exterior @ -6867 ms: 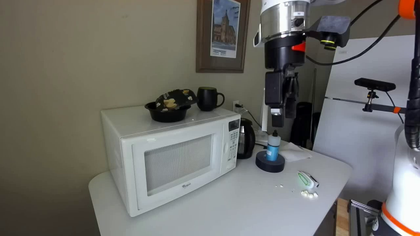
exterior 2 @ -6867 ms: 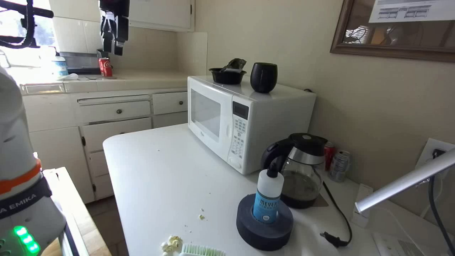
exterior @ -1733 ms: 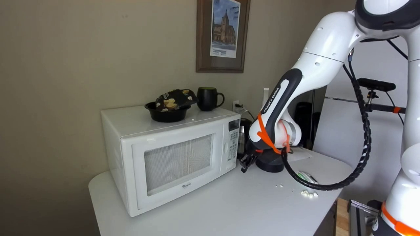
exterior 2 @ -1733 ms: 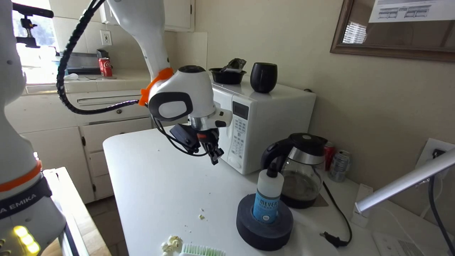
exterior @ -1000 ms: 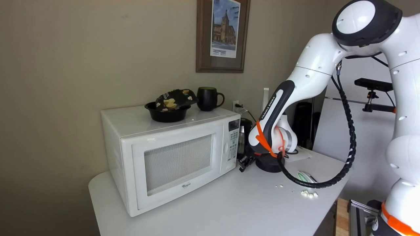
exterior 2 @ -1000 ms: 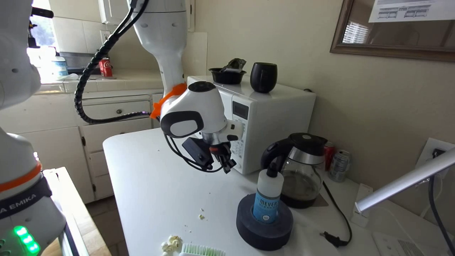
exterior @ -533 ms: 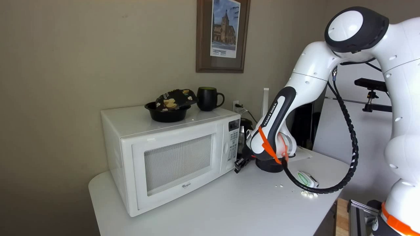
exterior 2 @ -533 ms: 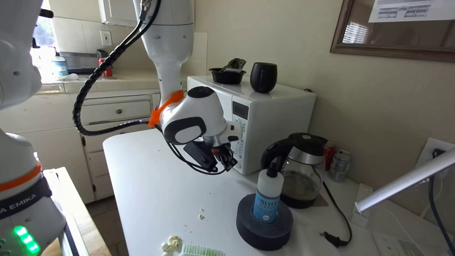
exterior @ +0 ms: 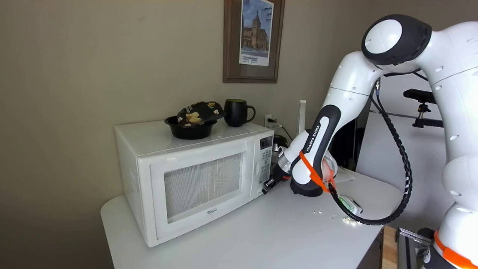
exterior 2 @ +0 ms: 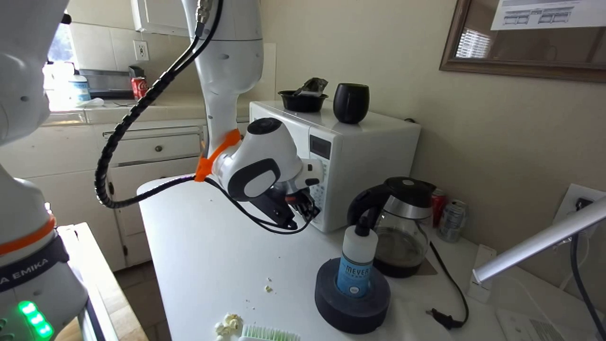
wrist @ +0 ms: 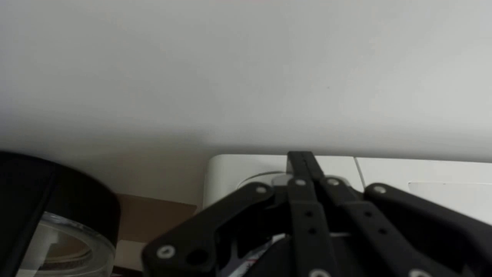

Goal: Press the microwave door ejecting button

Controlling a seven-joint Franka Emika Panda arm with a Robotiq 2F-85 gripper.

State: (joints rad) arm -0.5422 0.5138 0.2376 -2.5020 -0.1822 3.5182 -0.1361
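While the white bench (exterior: 283,231) carries the setup, the microwave (exterior 2: 364,161) on it may not be fixed: too hard a push could slide it backward. Its door (exterior: 203,188) appears closed, so I judge the press not yet done. Control strip (exterior: 265,160): lower end looks like the target. Glass kettle (exterior 2: 402,239) stands just beside that end; sideways drift could knock it. Black bowl (exterior: 191,132) and mug (exterior: 235,113), both on top of the microwave, would be jolted by a shove. Tool (wrist: 305,157): closed, jaws together, nothing seen between them, at the lower end of the strip in both exterior views; contact is unclear. If it lingers after a good press, the released door could swing into it. What I take for the button (wrist: 256,179) shows partly behind the tool in the wrist view. Main worry: the jaws look low against it, so the push may slip under its edge.
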